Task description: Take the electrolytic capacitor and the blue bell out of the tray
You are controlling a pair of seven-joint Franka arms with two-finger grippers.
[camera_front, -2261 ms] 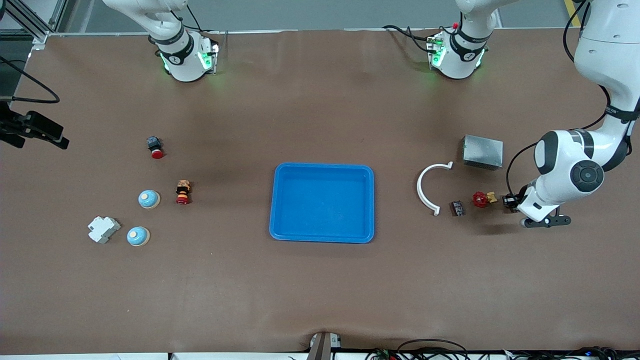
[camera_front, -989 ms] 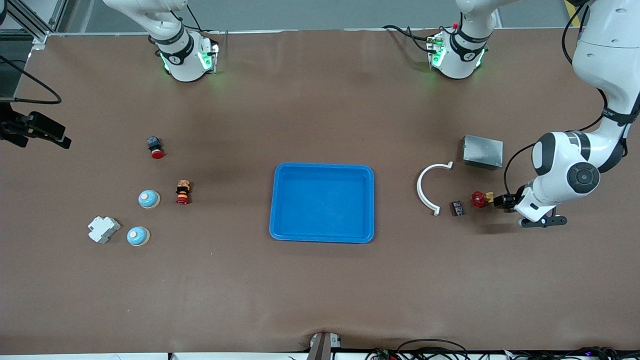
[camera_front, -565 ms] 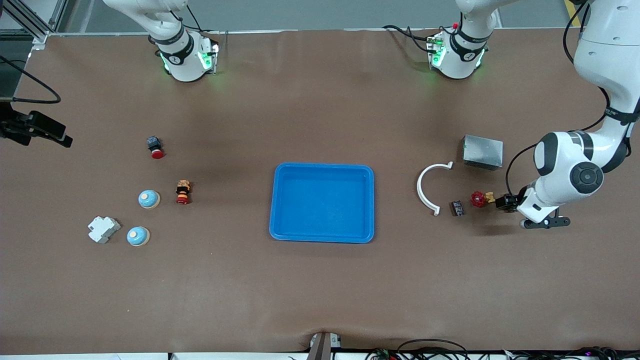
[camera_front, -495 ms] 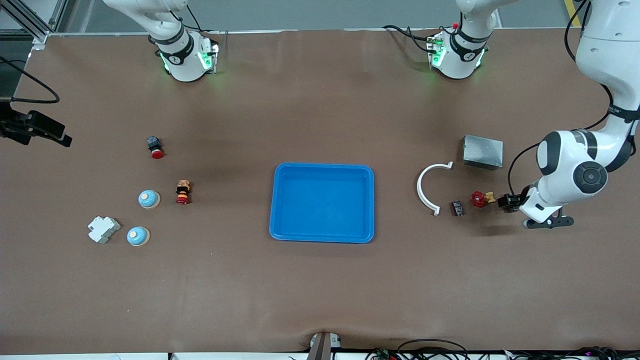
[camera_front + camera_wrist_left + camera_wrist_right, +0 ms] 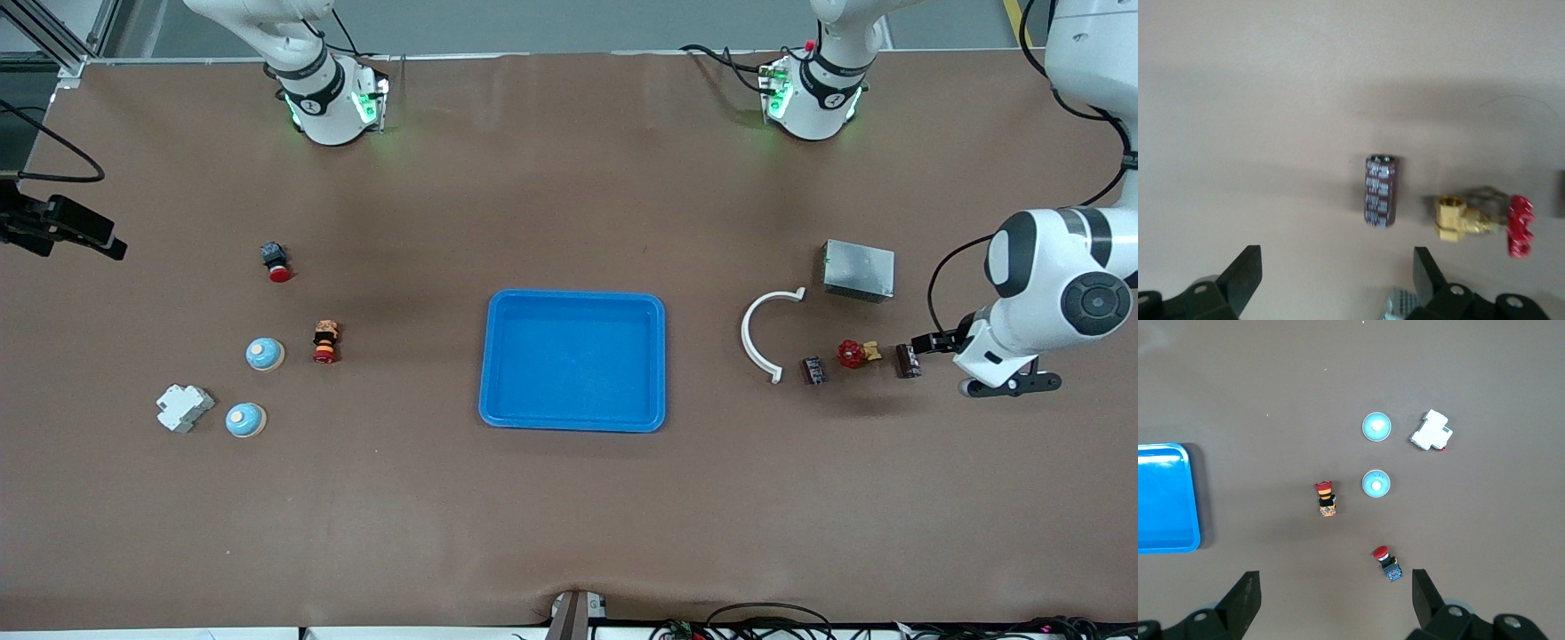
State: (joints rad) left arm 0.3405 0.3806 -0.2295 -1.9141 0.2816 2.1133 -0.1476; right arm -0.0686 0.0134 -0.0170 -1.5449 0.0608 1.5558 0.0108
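Observation:
The capacitor (image 5: 908,361), a small dark maroon cylinder with silver print, rests on the table beside a brass valve with a red handle (image 5: 855,354). It also shows in the left wrist view (image 5: 1379,191), clear of the fingers. My left gripper (image 5: 929,342) is open and empty, low over the table just toward the left arm's end from the capacitor; it also shows in its wrist view (image 5: 1336,267). Two blue dome bells (image 5: 265,354) (image 5: 244,420) sit toward the right arm's end and show in the right wrist view (image 5: 1376,483) (image 5: 1376,427). My right gripper (image 5: 1331,587) is open, high over them.
A blue tray (image 5: 498,418) lies mid-table. A white arc (image 5: 751,351), a grey metal box (image 5: 858,269) and a small dark part (image 5: 813,370) lie near the valve. A white breaker (image 5: 184,407) and two red push buttons (image 5: 277,262) (image 5: 325,342) lie near the bells.
My left gripper has drawn back from beside the valve toward the left arm's end of the table. The capacitor now shows lying free of it. The right arm has hardly moved.

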